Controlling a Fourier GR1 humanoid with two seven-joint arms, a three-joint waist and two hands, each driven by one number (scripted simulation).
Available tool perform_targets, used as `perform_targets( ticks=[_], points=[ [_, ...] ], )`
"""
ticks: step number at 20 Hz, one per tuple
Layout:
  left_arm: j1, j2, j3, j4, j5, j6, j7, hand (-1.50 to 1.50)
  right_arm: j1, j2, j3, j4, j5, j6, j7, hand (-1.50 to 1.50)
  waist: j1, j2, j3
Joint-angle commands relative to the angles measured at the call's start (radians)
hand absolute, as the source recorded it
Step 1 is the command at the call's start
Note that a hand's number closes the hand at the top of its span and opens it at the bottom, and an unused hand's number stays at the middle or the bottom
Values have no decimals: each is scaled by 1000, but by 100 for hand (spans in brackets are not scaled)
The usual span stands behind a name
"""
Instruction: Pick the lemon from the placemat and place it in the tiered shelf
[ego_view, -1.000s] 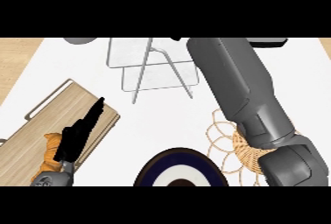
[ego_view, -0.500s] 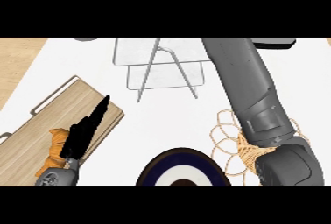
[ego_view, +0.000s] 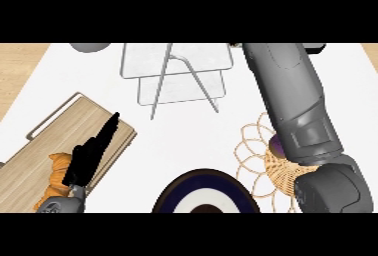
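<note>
The tiered shelf, clear panels on a thin wire frame, stands at the back centre of the white counter. The woven tan placemat lies at the right, largely under my right forearm. No lemon shows in this view. The right forearm stretches from the lower right up to the top edge beside the shelf. Of my right hand only a dark sliver shows there, cut off by the edge. My left hand rests open at the lower left over the wooden board, fingers straight and holding nothing.
A wooden cutting board with an orange croissant lies at the left. A navy and white plate sits at the front centre. A grey bowl is at the back left. Something purple peeks out beside the forearm on the placemat.
My right forearm has swung slightly to the right, uncovering more of the shelf's right side. The left hand has stayed where it was.
</note>
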Motion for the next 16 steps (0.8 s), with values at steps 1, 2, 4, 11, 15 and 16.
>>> perform_targets(
  ticks=[1,2,4,11,15,16],
  points=[
    [26,-12,7,43,-12,25,1,0,46,-47,-26,-57,5,-131,-28,-150,-48,-10,-5],
    [31,-20,7,9,-10,39,52,0,33,-38,-11,-80,19,-149,26,-150,-58,-20,-5],
    [88,22,30,-2,6,4,1,0,113,-76,-27,-126,7,-143,42,-150,-70,-25,-5],
    [99,-6,31,32,-9,28,-9,0,343,-149,47,-412,-10,89,159,-150,-101,-30,-5],
    [125,26,56,7,14,-4,-33,0,509,-221,64,-618,-65,273,187,-150,-108,-32,-6],
    [106,-3,52,-4,-2,42,-3,0,585,-197,72,-694,-82,285,165,-150,-111,-32,-5]
  ],
)
